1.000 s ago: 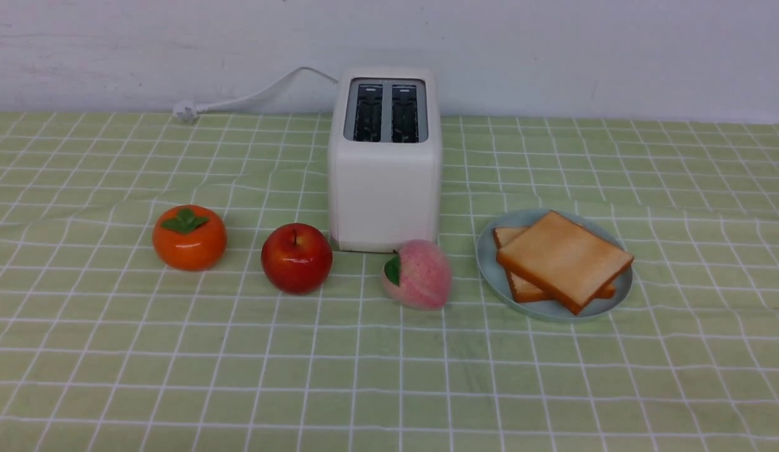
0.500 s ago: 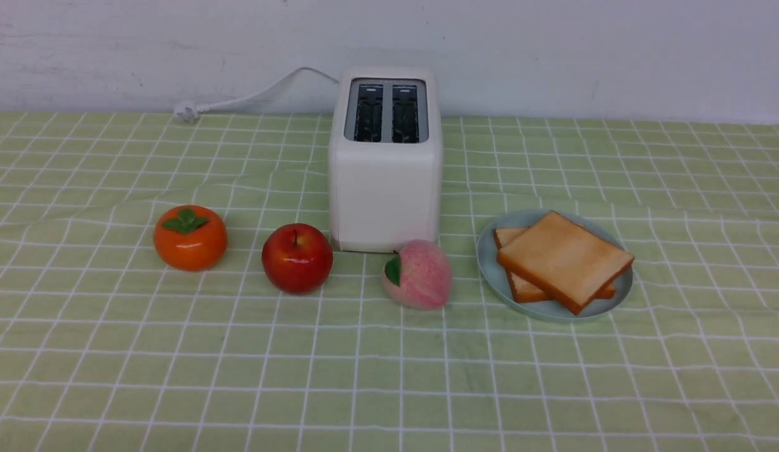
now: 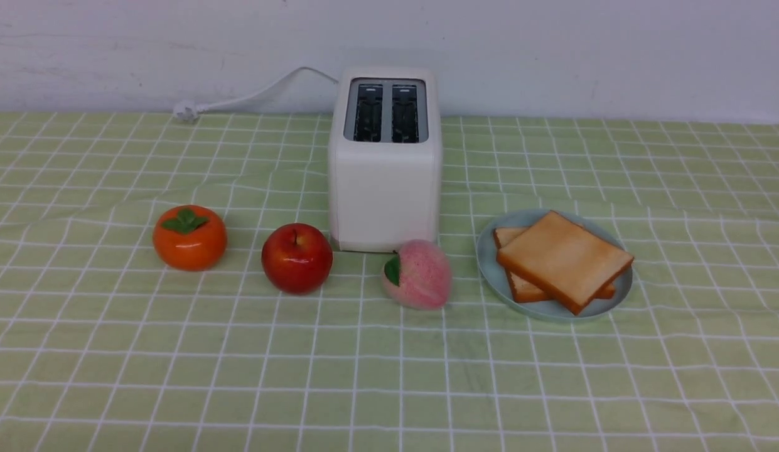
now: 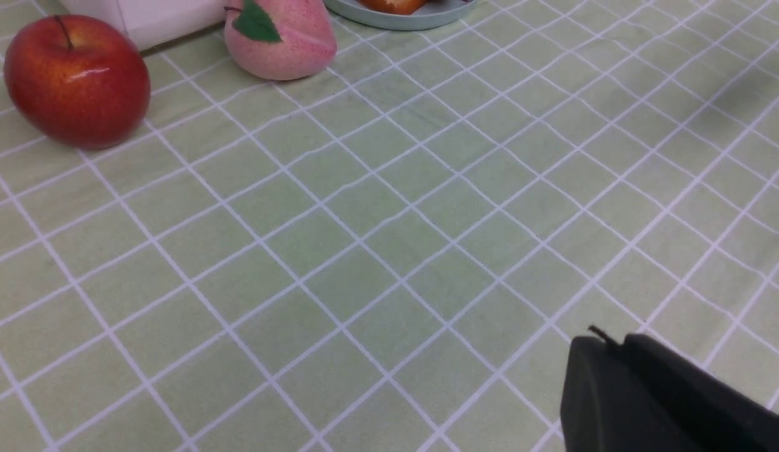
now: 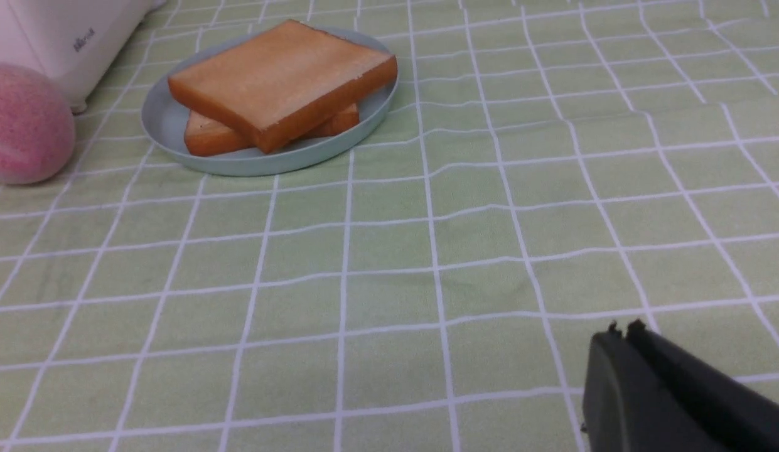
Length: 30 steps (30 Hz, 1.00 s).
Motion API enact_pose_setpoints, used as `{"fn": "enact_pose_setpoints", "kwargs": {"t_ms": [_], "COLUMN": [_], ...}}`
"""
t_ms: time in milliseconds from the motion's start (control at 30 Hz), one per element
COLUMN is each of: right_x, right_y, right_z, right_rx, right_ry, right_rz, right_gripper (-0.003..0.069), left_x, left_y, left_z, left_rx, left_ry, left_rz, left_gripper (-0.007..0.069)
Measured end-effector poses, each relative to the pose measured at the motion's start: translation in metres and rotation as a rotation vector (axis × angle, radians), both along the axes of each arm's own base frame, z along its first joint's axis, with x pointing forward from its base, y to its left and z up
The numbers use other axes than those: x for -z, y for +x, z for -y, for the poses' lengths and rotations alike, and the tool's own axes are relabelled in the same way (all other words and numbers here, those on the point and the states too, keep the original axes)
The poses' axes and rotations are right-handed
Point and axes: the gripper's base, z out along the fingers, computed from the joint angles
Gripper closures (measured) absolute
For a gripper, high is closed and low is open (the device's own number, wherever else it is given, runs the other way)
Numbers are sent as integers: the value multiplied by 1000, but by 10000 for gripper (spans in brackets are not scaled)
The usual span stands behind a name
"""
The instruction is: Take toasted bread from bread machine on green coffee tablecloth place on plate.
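**Ana:** Right of the boxy white toaster (image 3: 385,163), both thick golden toast slices (image 3: 562,260) lay stacked on the round pale blue-green plate (image 3: 488,254), long edges skewed to the toaster.

**Ben:** Slots looked empty. Nearer arm?

**Ana:** Probably the right gripper (image 5: 621,336), toast well ahead of it. Both it and the left gripper (image 4: 599,342) seemed closed, gripping nothing; each was cropped, absent from the front view.

Matte black hand (image 4: 653,395) casings, rounded.
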Motion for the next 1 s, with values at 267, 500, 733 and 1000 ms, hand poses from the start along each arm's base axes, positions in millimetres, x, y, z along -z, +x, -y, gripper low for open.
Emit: {"fn": "enact_pose_setpoints", "kwargs": {"t_ms": [267,500,733,1000], "right_x": [0,0,0,0], "right_y": [0,0,0,0], "right_z": [0,0,0,0], "right_rx": [0,0,0,0], "right_ry": [1,1,1,1], "right_rz": [0,0,0,0], "right_gripper": [674,669,659,655], "left_x": [0,0,0,4], "left_y": [0,0,0,3], "left_z": [0,0,0,-6], "left_rx": [0,0,0,-86], "left_ry": [0,0,0,-53], "left_rz": [0,0,0,39], "left_gripper": [586,586,585,601]}}
